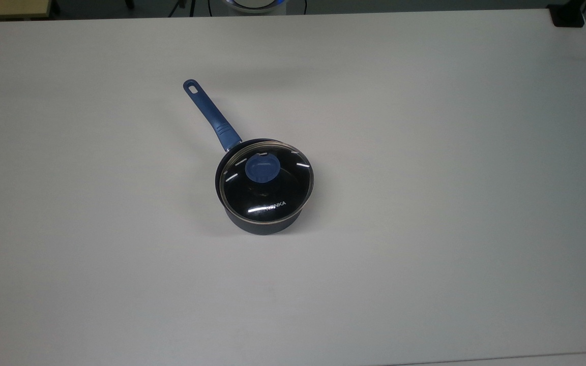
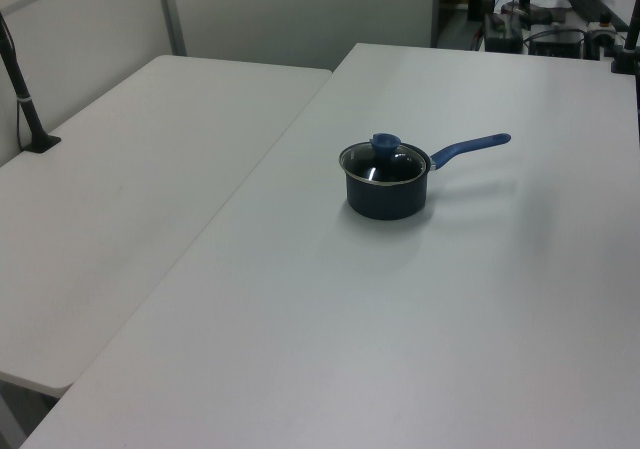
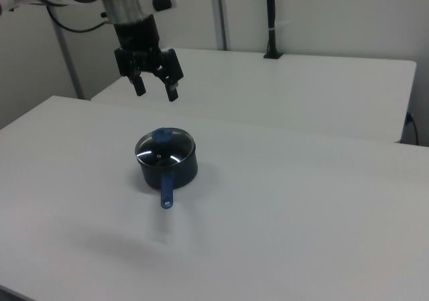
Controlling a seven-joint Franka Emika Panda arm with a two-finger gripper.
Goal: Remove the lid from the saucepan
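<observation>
The saucepan (image 1: 252, 221) stands near the middle of the white table, its long blue handle (image 1: 210, 114) pointing to the top view's upper left. The glass lid (image 1: 272, 195) with its blue knob (image 1: 261, 168) rests on the pan's rim, closing it. The pan also appears in the left view (image 2: 385, 197) and the right view (image 3: 179, 171), lid (image 3: 169, 151) in place. My gripper (image 3: 155, 90) hangs open in the air well above the table, up and to the right view's left of the pan, touching nothing.
The white table (image 1: 425, 152) spreads wide around the pan. A second white table (image 2: 130, 179) adjoins it on the left view's left. A black post (image 3: 271, 19) stands on the far table in the right view.
</observation>
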